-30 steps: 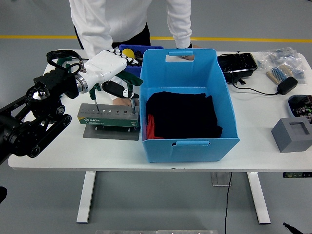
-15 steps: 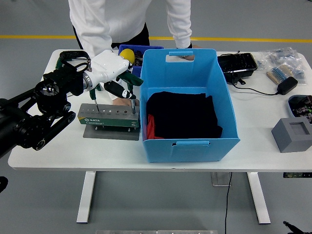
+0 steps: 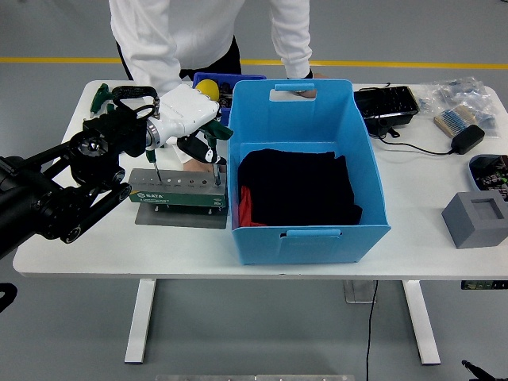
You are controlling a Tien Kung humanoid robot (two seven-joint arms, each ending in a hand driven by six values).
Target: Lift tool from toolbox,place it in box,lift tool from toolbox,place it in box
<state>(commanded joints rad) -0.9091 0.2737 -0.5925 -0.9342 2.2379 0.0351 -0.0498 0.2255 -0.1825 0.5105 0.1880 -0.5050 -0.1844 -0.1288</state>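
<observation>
**Hand moving right over the toolbox**

The left hand (image 3: 190,119) has been shifting right since a second ago and is hovering over the toolbox (image 3: 178,190), fingers curling around a tool (image 3: 212,160) standing in it, beside the blue box (image 3: 305,171).

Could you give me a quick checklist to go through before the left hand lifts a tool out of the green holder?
1. Left hand over the green tool holder: ok, its fingers reach down at the holder's right end.
2. Firm grasp on a tool: cannot tell, the fingers hide the contact.
3. Blue box ready to receive: ok, open-topped, right beside the holder, with black cloth inside.
4. Path clear of the person's hand: not ok, it rests at the box's far rim.
5. Holder steady on the table: ok, flat on its base plate.
6. Right hand: cannot tell, out of view.
</observation>
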